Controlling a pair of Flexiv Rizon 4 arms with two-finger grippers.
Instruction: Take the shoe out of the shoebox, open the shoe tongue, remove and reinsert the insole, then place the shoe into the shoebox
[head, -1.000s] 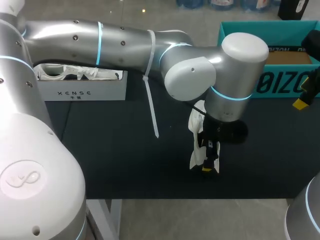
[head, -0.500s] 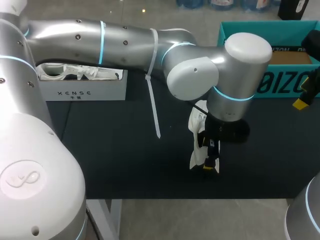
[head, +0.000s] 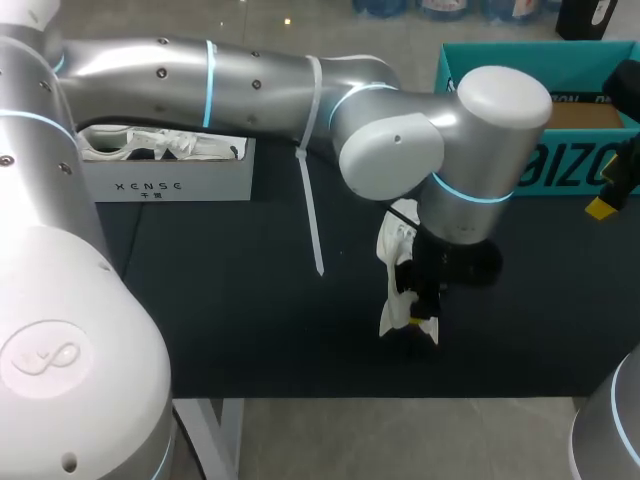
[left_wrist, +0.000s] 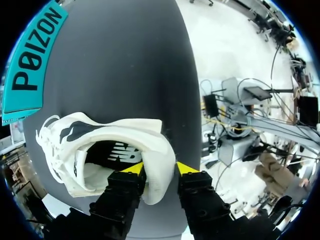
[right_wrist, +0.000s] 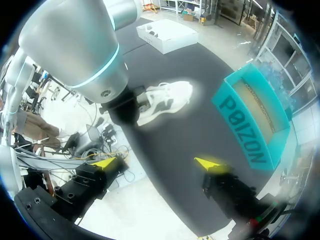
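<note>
A white shoe (head: 397, 285) with black markings lies on the black table (head: 230, 300), right of the middle. My left gripper (head: 424, 305) closes on its heel end. In the left wrist view the left gripper (left_wrist: 160, 169) is shut on the shoe's (left_wrist: 100, 150) heel wall, one yellow tip inside the opening and one outside. The teal shoebox (head: 545, 170) stands open at the back right. Wide open and holding nothing, my right gripper (right_wrist: 160, 162) hangs over the table's right side, apart from the shoe (right_wrist: 165, 102).
A white box (head: 165, 182) with white items in it stands at the back left. A white strap (head: 310, 215) hangs from my left arm over the table. The shoebox's teal wall (left_wrist: 30, 65) lies beyond the shoe's toe.
My left gripper's fingers have closed from wide open onto the shoe's heel. The left arm has shifted slightly right. The right gripper has stayed still.
</note>
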